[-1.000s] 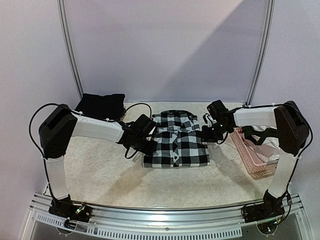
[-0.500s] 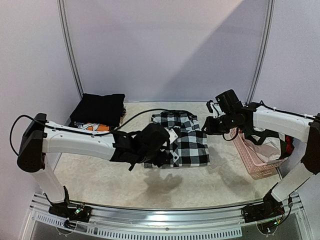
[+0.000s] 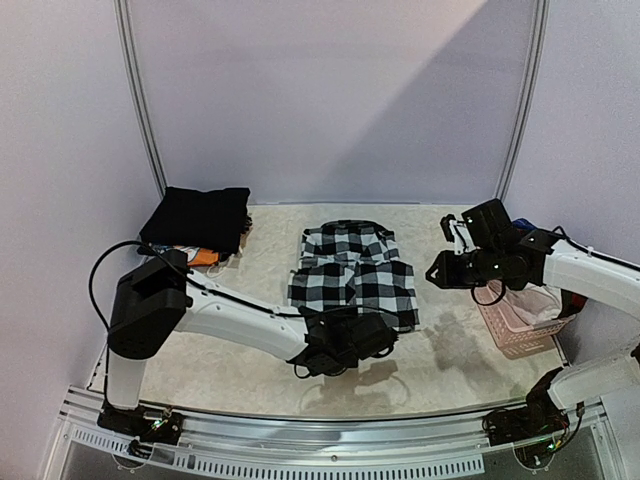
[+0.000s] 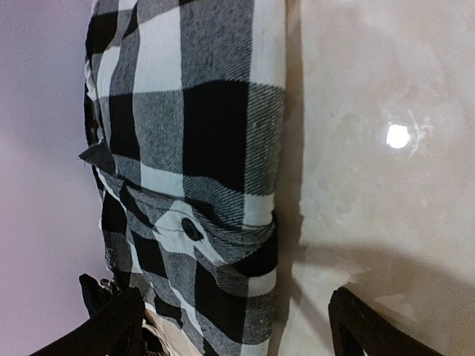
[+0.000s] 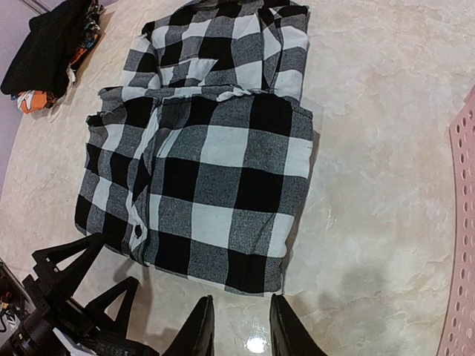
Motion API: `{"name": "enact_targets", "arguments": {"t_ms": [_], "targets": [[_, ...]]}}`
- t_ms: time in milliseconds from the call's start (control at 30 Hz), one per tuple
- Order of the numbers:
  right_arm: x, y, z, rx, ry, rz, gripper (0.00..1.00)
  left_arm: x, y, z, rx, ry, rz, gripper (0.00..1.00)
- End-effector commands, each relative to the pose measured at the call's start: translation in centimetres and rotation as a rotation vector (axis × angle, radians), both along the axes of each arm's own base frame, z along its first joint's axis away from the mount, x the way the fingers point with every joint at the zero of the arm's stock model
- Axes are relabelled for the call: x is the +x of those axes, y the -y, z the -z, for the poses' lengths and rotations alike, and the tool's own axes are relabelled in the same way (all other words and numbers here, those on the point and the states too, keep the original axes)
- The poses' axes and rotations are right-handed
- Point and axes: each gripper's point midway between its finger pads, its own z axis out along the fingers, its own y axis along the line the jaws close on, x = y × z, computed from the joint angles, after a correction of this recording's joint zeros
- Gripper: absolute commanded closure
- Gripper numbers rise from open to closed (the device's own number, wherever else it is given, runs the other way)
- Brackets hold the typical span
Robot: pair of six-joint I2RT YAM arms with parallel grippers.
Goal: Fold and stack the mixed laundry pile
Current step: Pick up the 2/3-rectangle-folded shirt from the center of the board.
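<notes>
A black-and-white checked shirt (image 3: 352, 275) lies folded flat in the middle of the table. My left gripper (image 3: 352, 332) is at its near edge, open wide. In the left wrist view the shirt's near edge (image 4: 223, 297) sits between the spread fingers (image 4: 111, 326), which do not pinch it. My right gripper (image 3: 434, 272) hovers to the right of the shirt. In the right wrist view its fingers (image 5: 199, 330) stand a little apart over bare table, just off the shirt's hem (image 5: 245, 274). A folded black garment (image 3: 200, 215) lies at the back left on orange printed pieces (image 3: 203, 256).
A pink perforated basket (image 3: 515, 325) with pale cloth in it stands at the right edge, under the right arm; its rim (image 5: 464, 222) shows in the right wrist view. The left gripper (image 5: 67, 297) shows at the lower left of that view. Purple walls close the back.
My left arm swung from the shirt's left side round to its near edge and its jaws opened wide. My right gripper drew back to the right, off the shirt, and opened slightly.
</notes>
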Motion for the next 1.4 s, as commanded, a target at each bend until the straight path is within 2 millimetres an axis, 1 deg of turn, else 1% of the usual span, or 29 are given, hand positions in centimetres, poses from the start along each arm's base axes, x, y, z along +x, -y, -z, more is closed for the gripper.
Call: {"name": "enact_targets", "arguments": {"t_ms": [0,133,300,433,633,800,833,900,933,1000,1033,1133,1200,1367], "targets": [[-0.9,0.8,-0.5,0.013,0.019,0.021,0.73,0.2,0.3,-0.8,0.062,0.024,0.033,0.12],[-1.2,0.9,-1.0,0.034,0.031,0.022,0.73,0.7,0.1,0.4,0.106,0.043,0.023,0.15],[-1.5,0.9,-0.7,0.033,0.021,0.024,0.73,1.3,0.1,1.7,0.109,0.041,0.021,0.22],[-1.6,1.0,-0.4,0.039,0.019,0.026,0.73,2.1,0.3,2.5,0.114,0.062,0.025,0.30],[-1.9,1.0,-0.1,0.044,0.013,0.028,0.73,3.1,0.8,3.7,0.126,0.084,0.027,0.38],[-2.1,1.0,-0.1,0.048,0.012,0.025,0.73,4.1,1.0,4.0,0.117,0.081,0.026,0.45],[-2.1,1.0,-0.1,0.048,0.011,0.026,0.73,4.2,1.1,4.0,0.116,0.081,0.031,0.48],[-2.1,1.1,0.0,0.046,0.009,0.026,0.73,4.2,1.3,3.9,0.112,0.079,0.040,0.59],[-2.1,1.1,0.1,0.045,0.008,0.026,0.73,4.3,1.4,3.9,0.110,0.079,0.042,0.68],[-2.2,1.1,0.2,0.043,0.006,0.027,0.73,4.3,1.5,4.0,0.109,0.077,0.044,0.91],[-2.2,1.1,0.2,0.043,0.007,0.026,0.73,4.3,1.5,4.0,0.105,0.081,0.041,1.00],[-2.2,1.1,0.1,0.047,0.008,0.026,0.72,4.1,1.2,3.9,0.100,0.082,0.033,1.00],[-2.2,0.9,0.0,0.051,0.006,0.019,0.73,3.4,1.0,3.6,0.088,0.080,0.030,1.00],[-2.3,0.1,-0.4,0.065,0.003,-0.018,0.73,0.9,-0.1,2.3,0.062,0.090,0.023,1.00]]}}
